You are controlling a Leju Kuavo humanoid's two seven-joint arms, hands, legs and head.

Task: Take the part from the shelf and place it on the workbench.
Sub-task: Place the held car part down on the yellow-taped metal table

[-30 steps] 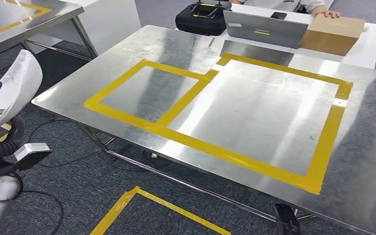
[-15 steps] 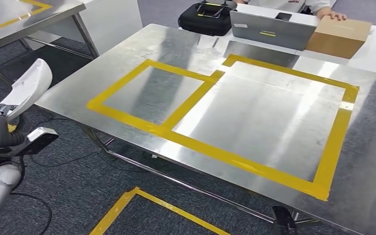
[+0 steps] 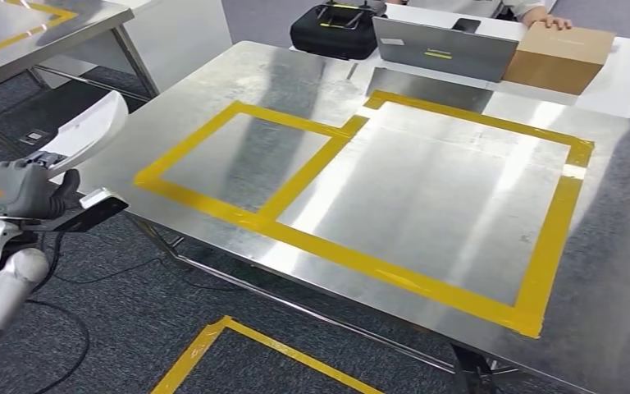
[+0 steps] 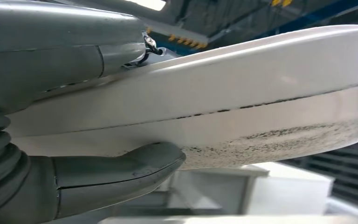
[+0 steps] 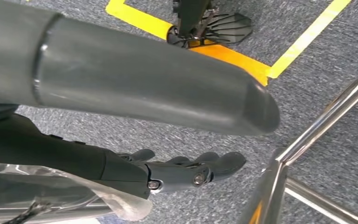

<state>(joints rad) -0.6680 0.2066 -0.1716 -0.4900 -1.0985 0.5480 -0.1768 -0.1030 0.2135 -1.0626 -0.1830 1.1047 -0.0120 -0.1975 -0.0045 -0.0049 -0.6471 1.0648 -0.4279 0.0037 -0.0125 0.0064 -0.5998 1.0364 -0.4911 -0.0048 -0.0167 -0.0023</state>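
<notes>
A white curved shell part (image 3: 90, 131) is held in my left hand (image 3: 23, 190), just off the near left corner of the steel workbench (image 3: 426, 189) and about level with its top. In the left wrist view the part (image 4: 261, 93) lies between the thumb (image 4: 121, 170) and the fingers (image 4: 42, 51). Yellow tape (image 3: 187, 141) marks a small box and a larger box on the bench top. My right hand (image 5: 121, 84) hangs over the carpet with its fingers (image 5: 191, 170) spread from the thumb and nothing in it.
At the bench's far side stand a grey laptop (image 3: 443, 45), a black case (image 3: 336, 29) and a cardboard box (image 3: 558, 57) with a person's hand (image 3: 550, 20) on it. Another steel table (image 3: 16, 25) is far left. Yellow floor tape (image 3: 213, 336) and a bench leg (image 5: 279, 186) are near.
My left arm has lifted the white part up and to the right, nearer the bench corner. The head view has shifted a little.
</notes>
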